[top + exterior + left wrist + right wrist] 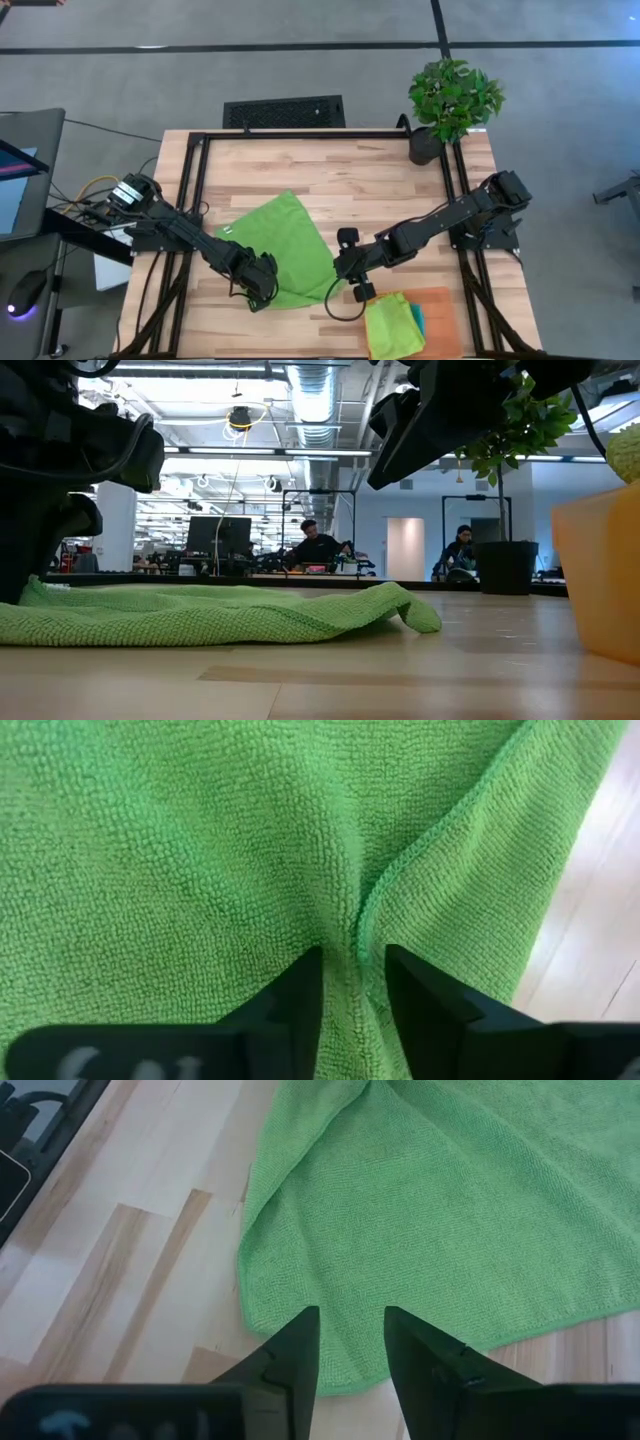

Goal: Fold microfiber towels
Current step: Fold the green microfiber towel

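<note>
Lime green towel [285, 245] lay spread on the wooden desk [340, 170], left of centre in the high view, set as a diamond with one corner toward the upper middle of the frame and its lower edge toward the bottom. The left gripper [262, 290] sat at the towel's lower-left corner, low on the cloth. In the left wrist view its fingers [290, 1005] stood close together with a raised ridge of green fabric [350, 935] running straight into the narrow gap, so they appeared to be straddling the cloth at its hemmed edge. The right gripper [345, 265] hung at the towel's lower-right edge, centre of the high view. In the right wrist view its fingers [290, 1355] were parted with nothing between them, and the rounded corner of the towel [300, 1300] lay just ahead of the tips, flat on the desk.

Both arms therefore stood at the same lower side of the cloth, one at each end of it, and the free far corner lay away from them toward the top of the frame. A fold would probably carry this near edge over toward that far side; each arm looked to need a grip on its corner first.

At the lower right of the high view, a folded stack with a lime towel [388, 325] on top and a sliver of teal [418, 320] beside it rested in the orange box [440, 310].
</note>
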### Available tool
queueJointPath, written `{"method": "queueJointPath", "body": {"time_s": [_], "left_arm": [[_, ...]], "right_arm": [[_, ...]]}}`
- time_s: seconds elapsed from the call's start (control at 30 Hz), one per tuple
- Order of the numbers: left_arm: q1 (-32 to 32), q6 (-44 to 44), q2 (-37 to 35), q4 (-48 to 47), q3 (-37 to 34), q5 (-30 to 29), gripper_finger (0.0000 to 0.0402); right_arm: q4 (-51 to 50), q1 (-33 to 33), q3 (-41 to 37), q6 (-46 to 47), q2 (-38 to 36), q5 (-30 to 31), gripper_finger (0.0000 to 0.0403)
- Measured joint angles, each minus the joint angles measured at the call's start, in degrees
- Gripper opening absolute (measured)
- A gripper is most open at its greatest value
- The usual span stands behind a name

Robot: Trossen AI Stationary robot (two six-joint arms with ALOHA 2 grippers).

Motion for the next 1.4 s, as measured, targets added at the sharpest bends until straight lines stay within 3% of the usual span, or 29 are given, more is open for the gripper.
{"method": "queueJointPath", "body": {"time_s": [0.17, 0.37, 0.53, 0.77, 1.0, 1.4], "left_arm": [[0.92, 4.20, 0.00, 0.50, 0.03, 2.73, 0.0130], [0.91, 7.04, -0.02, 1.18, 0.94, 0.45, 0.0131], [0.91, 8.51, -0.04, -0.06, 1.20, -0.03, 0.0106], [0.87, 8.51, -0.04, -1.24, 1.20, -1.01, 0.0010], [0.83, 7.70, -0.04, -2.00, 1.73, -0.83, 0.0003], [-1.91, 6.48, -0.11, -10.60, 9.83, -3.79, 0.0000]], "right_arm": [[0.35, 0.00, 0.00, 0.04, 0.00, 0.00, 0.0133], [0.46, -0.01, 0.00, 0.95, 0.00, 0.02, 0.0131], [0.48, -0.02, 0.00, 1.52, 0.00, 0.02, 0.0131], [0.48, -0.02, 0.00, 1.86, 0.00, 0.03, 0.0131], [0.47, -0.02, 0.00, 1.88, 0.00, 0.04, 0.0131], [0.20, -0.02, -0.02, 1.88, 0.22, 0.02, 0.0140]]}}
